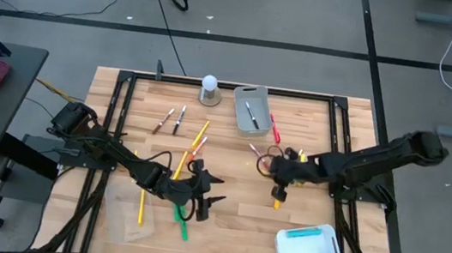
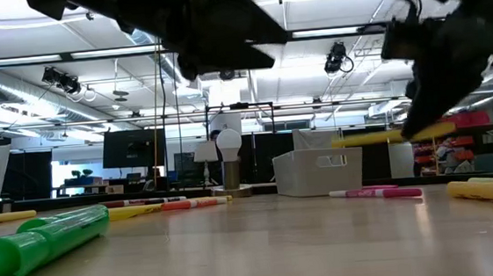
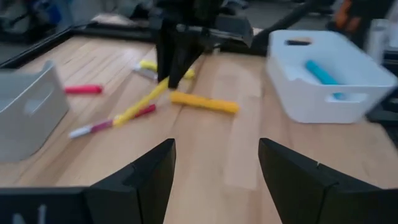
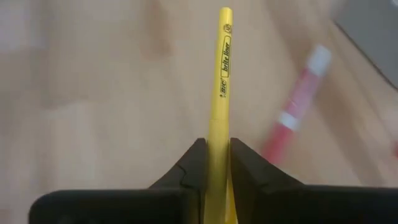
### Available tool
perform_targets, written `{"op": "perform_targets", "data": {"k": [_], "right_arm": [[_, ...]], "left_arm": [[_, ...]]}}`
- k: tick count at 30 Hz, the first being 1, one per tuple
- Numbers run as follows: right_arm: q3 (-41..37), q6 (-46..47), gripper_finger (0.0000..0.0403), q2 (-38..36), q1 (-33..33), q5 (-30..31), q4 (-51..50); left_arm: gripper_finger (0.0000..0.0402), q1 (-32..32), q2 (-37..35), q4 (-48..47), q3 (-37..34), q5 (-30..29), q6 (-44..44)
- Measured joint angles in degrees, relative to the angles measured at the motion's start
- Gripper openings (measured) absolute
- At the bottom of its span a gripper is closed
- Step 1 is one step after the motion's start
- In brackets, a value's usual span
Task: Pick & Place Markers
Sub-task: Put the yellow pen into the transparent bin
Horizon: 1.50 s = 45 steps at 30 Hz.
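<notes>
Two bins already held markers: the grey bin (image 1: 250,110) at the far side of the table (image 1: 341,244) had one dark marker lying in it, and the white bin (image 1: 308,250) at the near right corner held two blue ones. Most of the work looked undone, since many markers lay loose on the wood: a pair of dark ones (image 1: 172,120) near the far left, a long yellow one (image 1: 199,133) slanting toward the centre, a red one (image 1: 276,130) just beside the grey bin, another yellow one (image 1: 141,205) and a green one (image 1: 182,224) by the left arm. The right gripper (image 1: 281,175) hung above the table right of centre, its jaws pressed together on a yellow highlighter (image 4: 219,99); in the right wrist view the barrel ran straight out between the fingers, and in the low view it was carried roughly level, clear of the wood. A red-and-white marker (image 4: 298,104) lay on the table below it, and an orange-yellow marker (image 1: 277,202) lay just beside the gripper's position. The left gripper (image 1: 203,195) waited near the table's middle with its fingers (image 3: 146,177) spread wide and nothing between them. By my reckoning, the highlighter had yet to reach a bin, and roughly a dozen loose markers remained to collect.
</notes>
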Motion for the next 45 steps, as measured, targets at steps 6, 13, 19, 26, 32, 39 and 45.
{"op": "perform_targets", "data": {"k": [6, 13, 19, 26, 32, 39, 45], "right_arm": [[0.1, -1.5, 0.0047, 3.0, 3.8, -4.3, 14.4], [0.1, -4.3, 0.0047, 9.7, 5.7, -8.0, 31.1], [0.1, -5.3, 0.0047, 15.4, 6.5, -4.7, 42.0], [0.1, -5.3, 0.0047, 19.2, 6.8, 6.4, 51.6], [0.1, -10.8, 0.0047, 21.5, 7.0, 7.5, 68.9], [0.1, -15.2, 0.0047, 23.7, 7.4, 4.7, 79.6], [0.1, -16.5, 0.0047, 23.7, 8.6, 4.8, 78.7]], "left_arm": [[0.0236, 0.1, 0.0, 4.0, 0.0, 2.8, 13.0], [0.0236, 0.1, 1.1, 4.0, 0.0, 2.0, 19.3], [0.0236, -0.1, 1.8, 4.0, 0.0, 0.7, 14.7], [0.0236, -4.0, -5.5, -3.6, 0.0, -8.5, 6.4], [0.0236, -5.6, -8.1, -14.3, 0.0, -17.8, -7.4], [0.0236, -3.6, -2.5, 5.6, 0.0, -14.5, 4.0], [0.0236, -3.9, -2.2, 15.6, 0.0, -15.3, 13.6]]}}
